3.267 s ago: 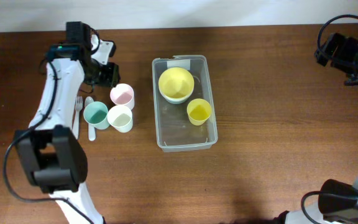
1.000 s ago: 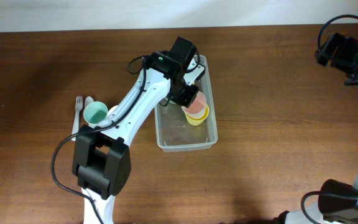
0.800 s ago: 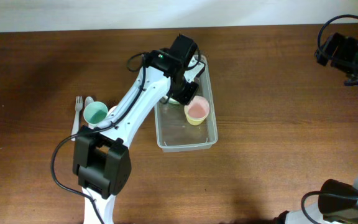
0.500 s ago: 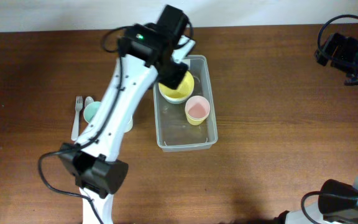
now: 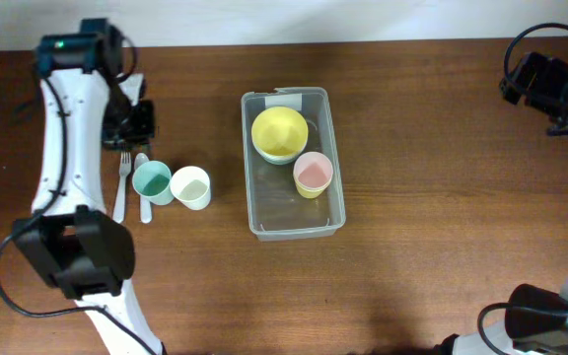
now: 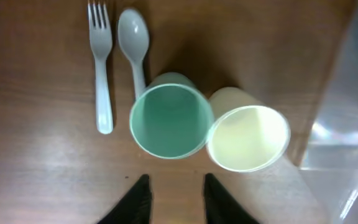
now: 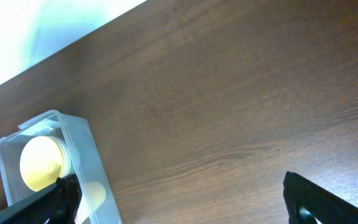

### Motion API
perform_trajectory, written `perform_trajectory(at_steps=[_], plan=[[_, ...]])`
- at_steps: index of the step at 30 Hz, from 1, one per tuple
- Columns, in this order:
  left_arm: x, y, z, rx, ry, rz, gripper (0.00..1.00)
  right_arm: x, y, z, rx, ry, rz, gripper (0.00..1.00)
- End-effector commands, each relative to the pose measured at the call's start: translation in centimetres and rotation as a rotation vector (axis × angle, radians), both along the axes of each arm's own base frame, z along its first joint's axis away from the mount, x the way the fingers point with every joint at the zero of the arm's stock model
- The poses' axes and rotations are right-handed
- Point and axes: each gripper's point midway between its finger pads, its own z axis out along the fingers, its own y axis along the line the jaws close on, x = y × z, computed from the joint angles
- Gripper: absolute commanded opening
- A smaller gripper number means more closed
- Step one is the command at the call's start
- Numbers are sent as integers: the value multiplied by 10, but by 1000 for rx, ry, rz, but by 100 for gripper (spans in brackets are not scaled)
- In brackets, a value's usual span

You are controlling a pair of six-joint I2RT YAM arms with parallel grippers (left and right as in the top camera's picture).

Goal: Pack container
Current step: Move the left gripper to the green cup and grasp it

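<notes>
Clear rectangular container (image 5: 290, 209) holds yellow bowl (image 5: 279, 131) and pink cup (image 5: 313, 172).

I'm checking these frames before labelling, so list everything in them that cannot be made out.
- Overhead: the yellow cup's inside, covered by the pink cup nested in it.
- Overhead: the print on the container's white label, too small.
- Left wrist: the spoon's handle end, behind the green cup.
- Right wrist: most of the right gripper, cut off by the bottom edge.
</notes>
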Motion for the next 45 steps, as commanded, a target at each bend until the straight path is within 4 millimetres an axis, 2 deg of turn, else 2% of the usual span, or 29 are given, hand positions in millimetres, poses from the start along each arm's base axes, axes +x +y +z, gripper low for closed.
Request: perform_trajectory(at_steps=[1,6,8,12,17,22,25,28,29,34,37,39,41,45], plan=[[-18,-1,-30,-127,72,-48,33,-1,-1,8,-11,-25,3,99],[-30,9,-79,-138,128,-14,33,-1,-1,8,-11,-25,3,99],[-32,12,-92,-139,128,-5,33,-1,-1,8,-11,-25,3,99],[-30,15,-109,-136,111,1,33,-1,-1,8,-11,-25,3,99],[-29,15,-112,-136,107,1,33,-1,-1,8,-11,-25,3,99],[-24,5,-110,-196,81,1,33,-1,-1,8,-11,-25,3,99],[-20,-1,-95,-231,64,1,32,-1,-1,8,-11,-25,3,99],[-17,-1,-71,-227,37,-1,32,-1,-1,8,-11,-25,3,99],[-14,0,-54,-223,8,-5,32,-1,-1,8,-11,-25,3,99],[-15,1,5,-187,-132,-18,33,-1,-1,8,-11,-25,3,99],[-22,13,20,-107,-164,-14,42,-1,-1,8,-11,-25,3,99],[-27,27,20,-27,-146,20,50,-1,-1,8,-11,-25,3,99],[-28,29,11,-30,-128,28,52,-1,-1,8,-11,-25,3,99],[-32,37,-26,-40,-72,64,52,-1,-1,8,-11,-25,3,99]])
